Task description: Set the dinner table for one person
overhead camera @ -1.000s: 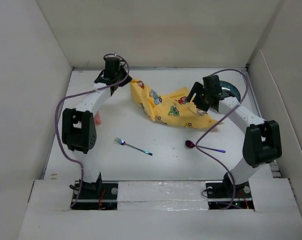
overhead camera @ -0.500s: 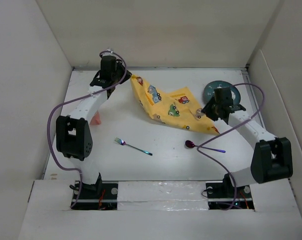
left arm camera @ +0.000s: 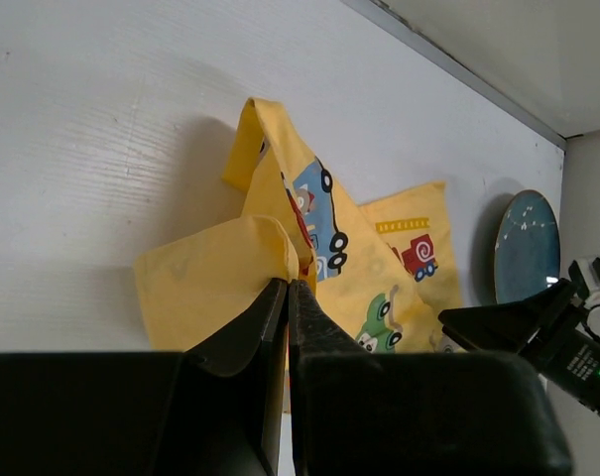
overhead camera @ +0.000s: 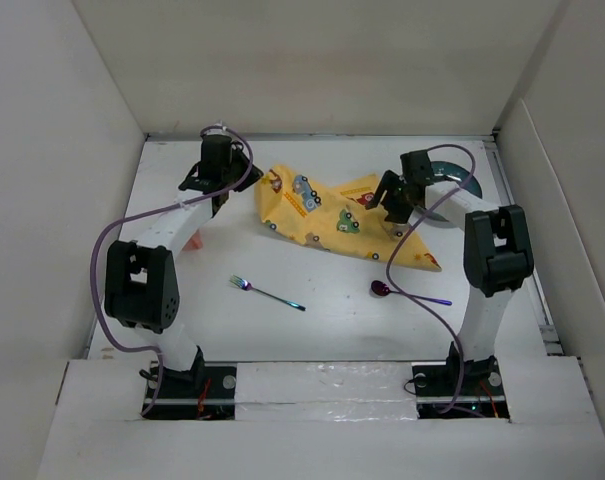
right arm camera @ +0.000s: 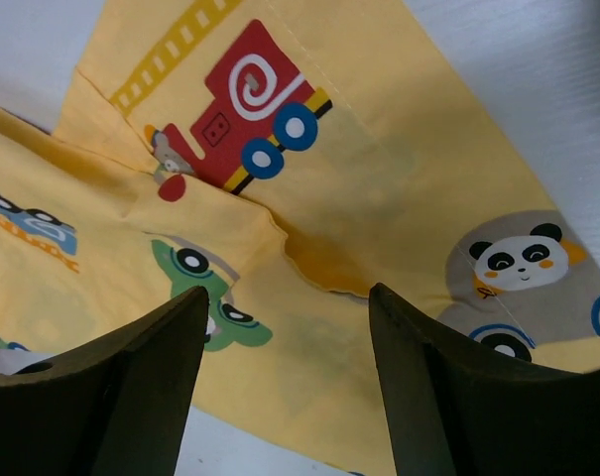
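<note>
White worktop (overhead camera: 332,330) fills frame centre, walled on three sides. Lower centre: fork (overhead camera: 267,293), with spoon (overhead camera: 407,294) to its right. Mid-frame: yellow cloth (overhead camera: 322,222). Left hand (left arm camera: 288,285) pinched tight on a fold at its left edge; right hand (right arm camera: 288,293) spread apart over its right part. Upper right: plate (overhead camera: 460,184).

Place: we read it as a robotics lab.
Enclosure: off-white walls (overhead camera: 312,60) box the dinner table (overhead camera: 332,330).
Rig: we see left arm (overhead camera: 140,285), right arm (overhead camera: 494,250), bolted down.
</note>
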`<state>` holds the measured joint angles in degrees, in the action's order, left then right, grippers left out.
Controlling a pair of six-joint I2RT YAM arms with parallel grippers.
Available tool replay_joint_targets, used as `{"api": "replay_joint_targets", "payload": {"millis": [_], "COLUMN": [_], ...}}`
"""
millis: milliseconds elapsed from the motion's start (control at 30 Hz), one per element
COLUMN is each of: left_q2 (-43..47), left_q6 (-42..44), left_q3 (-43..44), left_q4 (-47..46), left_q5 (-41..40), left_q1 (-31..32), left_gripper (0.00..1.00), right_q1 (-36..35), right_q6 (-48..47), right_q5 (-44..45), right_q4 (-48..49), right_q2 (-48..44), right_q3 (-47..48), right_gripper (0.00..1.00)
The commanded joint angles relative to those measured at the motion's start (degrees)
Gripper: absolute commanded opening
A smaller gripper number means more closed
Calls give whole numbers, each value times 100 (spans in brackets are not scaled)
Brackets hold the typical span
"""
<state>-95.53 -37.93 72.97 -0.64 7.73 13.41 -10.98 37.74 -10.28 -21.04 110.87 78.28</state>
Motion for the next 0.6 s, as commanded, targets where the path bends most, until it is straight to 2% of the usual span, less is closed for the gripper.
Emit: {"api": "replay_joint_targets", "payload": {"millis": [0,100,200,367,467,500,533,567], "left_q2": [447,386,351,289,280,306,306,333], "left_q6": [111,128,137,119,119,111,102,76], "left_q3": [-72,-55,-20,24,86,95,112,147], "left_q4": [-304,-279,-270,-234,-182,-173,-182,-182], "left_q5": [97,133,150,168,141,133,141,150], "left_q1": [-5,-5,-5,-5,-5,-5,-5,-5], "left_gripper": [0,0,0,0,0,0,0,0], "right_q1": [-53,-106,-158,-159,-211,-211,-211,-211], "right_q6": [-47,-38,-117,-284,-311,-302,-302,-311], "right_q5": [-211,-351,-659,-1037,-1072,-1072,-1081,-1029], "right_q4": [-6,-23,249,109,240,275,441,521], "right_q2": [5,75,22,382,339,234,129,-81], "right_q3": [179,109,-102,117,135,74,39,-23], "right_gripper": [70,62,62,58,33,19,14,14]}}
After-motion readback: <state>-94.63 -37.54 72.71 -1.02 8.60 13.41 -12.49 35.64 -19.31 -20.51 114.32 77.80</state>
